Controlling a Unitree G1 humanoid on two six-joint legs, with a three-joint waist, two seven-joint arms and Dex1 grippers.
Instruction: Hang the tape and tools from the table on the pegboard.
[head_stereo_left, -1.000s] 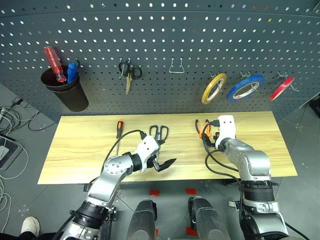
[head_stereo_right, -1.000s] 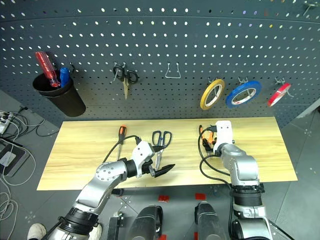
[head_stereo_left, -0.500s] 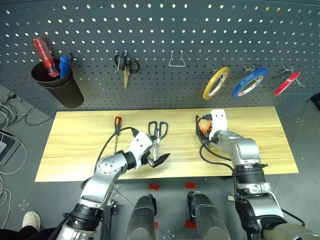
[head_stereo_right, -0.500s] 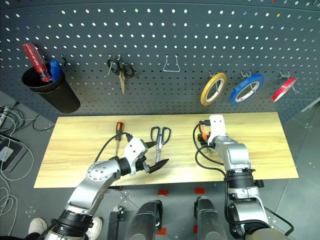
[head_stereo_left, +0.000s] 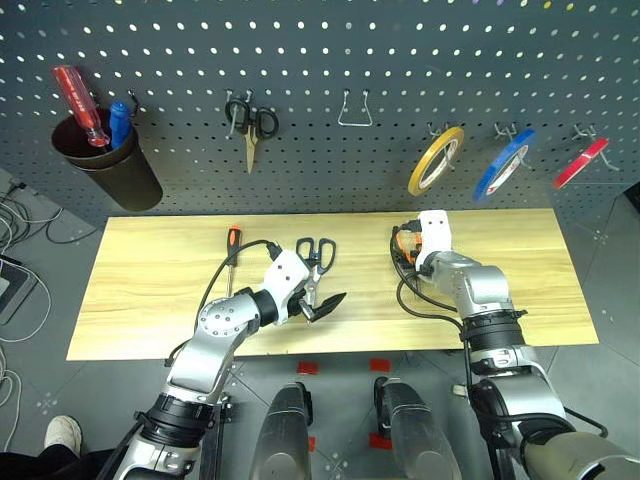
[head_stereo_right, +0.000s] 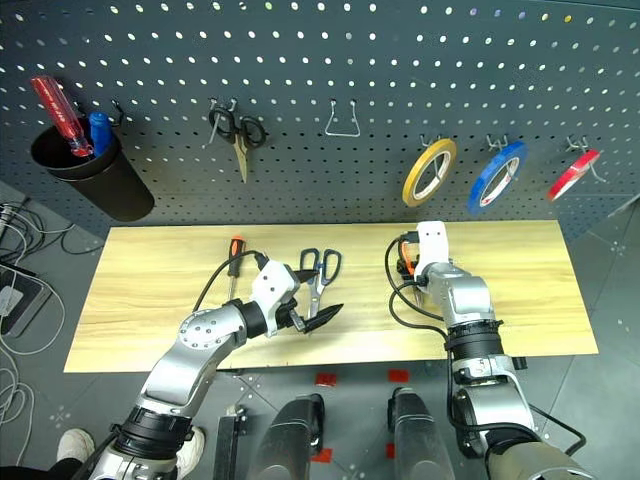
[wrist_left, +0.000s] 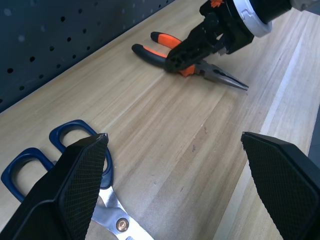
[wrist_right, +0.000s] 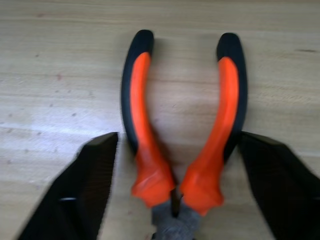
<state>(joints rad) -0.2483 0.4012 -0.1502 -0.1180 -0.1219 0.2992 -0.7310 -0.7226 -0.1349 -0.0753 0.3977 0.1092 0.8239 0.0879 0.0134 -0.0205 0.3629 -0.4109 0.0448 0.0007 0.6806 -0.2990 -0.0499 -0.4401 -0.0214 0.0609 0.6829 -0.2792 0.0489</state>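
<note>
— Since a second ago, what has shifted?

— Right gripper (wrist_right: 172, 190) has pushed forward over the orange-and-black-handled needle-nose pliers (wrist_right: 182, 130), and its fingers (wrist_right: 85, 190) now flank the two curved rubbery handles, half spread, touching neither that I can see. Left gripper (head_stereo_left: 318, 300) hangs much as it did.

— Run along the dark grey perforated pegboard (head_stereo_left: 320, 60) from the left.

— A round black cup (head_stereo_left: 108, 165) holds a clear-red-handled screwdriver (head_stereo_left: 78, 92) and something blue. Next, small black-handled scissors (head_stereo_left: 250, 125) hang blades down, then a bare bent-wire hook (head_stereo_left: 354, 110), then a yellow roll (head_stereo_left: 435, 160), the thin blue roll of tape (head_stereo_left: 502, 163) on its hook, and a red roll (head_stereo_left: 580, 162).

— And on the pale-yellow plank table (head_stereo_left: 150, 300)?

— Leftmost, the orange-and-black-handled screwdriver (head_stereo_left: 232, 262) lies with its handle toward the pegboard, its thin steel shaft running back to the front edge. Beside it, the dark-blue-handled steel scissors (head_stereo_left: 318, 262), loops toward the pegboard, blades pointing at the front edge.

— The left fingers (wrist_left: 75, 190)?

— Wide apart, holding nothing, their pads cross-hatched black, hovering well above the table near the scissors.

— The pliers?

— Right of centre, near the back edge, flat on the wood; handles toward the pegboard, slim steel nose toward the front.
</note>
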